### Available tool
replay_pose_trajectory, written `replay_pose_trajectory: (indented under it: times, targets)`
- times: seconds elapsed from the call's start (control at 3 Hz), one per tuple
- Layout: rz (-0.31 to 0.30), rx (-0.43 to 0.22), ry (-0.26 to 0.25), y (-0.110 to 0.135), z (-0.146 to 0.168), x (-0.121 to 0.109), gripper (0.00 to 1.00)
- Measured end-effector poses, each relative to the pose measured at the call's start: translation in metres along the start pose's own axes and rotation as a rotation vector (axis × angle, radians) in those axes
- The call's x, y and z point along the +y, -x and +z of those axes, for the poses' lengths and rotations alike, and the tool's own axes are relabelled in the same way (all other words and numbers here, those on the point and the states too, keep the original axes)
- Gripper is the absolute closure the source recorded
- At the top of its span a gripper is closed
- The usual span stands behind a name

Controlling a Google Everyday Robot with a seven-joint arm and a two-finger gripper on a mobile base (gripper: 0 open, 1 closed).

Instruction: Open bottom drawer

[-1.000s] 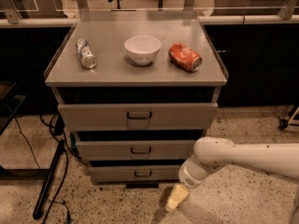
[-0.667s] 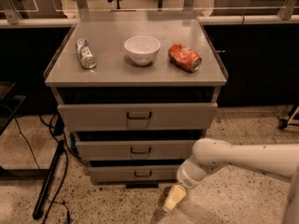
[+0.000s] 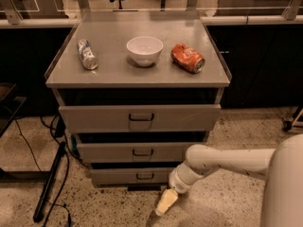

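Camera view: the gripper [image 3: 165, 202] has drifted a little left over the last second. It now sits low over the floor, just below and right of the handle [image 3: 145, 176] on the bottom drawer [image 3: 118, 175], the lowest front in the stack, and isn't touching it, so I'd say the pull hasn't started. The jaws read as one pale wedge, so I can't tell whether they're spread or pressed together. Count: three drawers with one handle each (top drawer [image 3: 94, 118], middle drawer [image 3: 109, 152], bottom), and on the tabletop [image 3: 113, 77] one white bowl [image 3: 144, 50] and two cans, silver can [image 3: 87, 54] left, orange can [image 3: 188, 57] right.
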State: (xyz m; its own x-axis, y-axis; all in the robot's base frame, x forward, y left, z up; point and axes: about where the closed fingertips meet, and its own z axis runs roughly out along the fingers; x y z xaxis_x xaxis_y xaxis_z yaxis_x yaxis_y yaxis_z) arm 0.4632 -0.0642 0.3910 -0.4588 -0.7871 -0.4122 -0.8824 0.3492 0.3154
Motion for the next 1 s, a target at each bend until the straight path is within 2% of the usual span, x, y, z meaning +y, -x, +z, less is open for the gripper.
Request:
replay_pose_trajectory:
  times: [0.33,0.67,1.0]
  targets:
    - [-0.011,-0.027,0.043,0.006,0.022,-0.004,0.0]
    - [-0.011,-0.027,0.043,0.006,0.022,-0.004,0.0]
    - [-0.008,-0.041,0.073,0.012,0.051,-0.015,0.0]
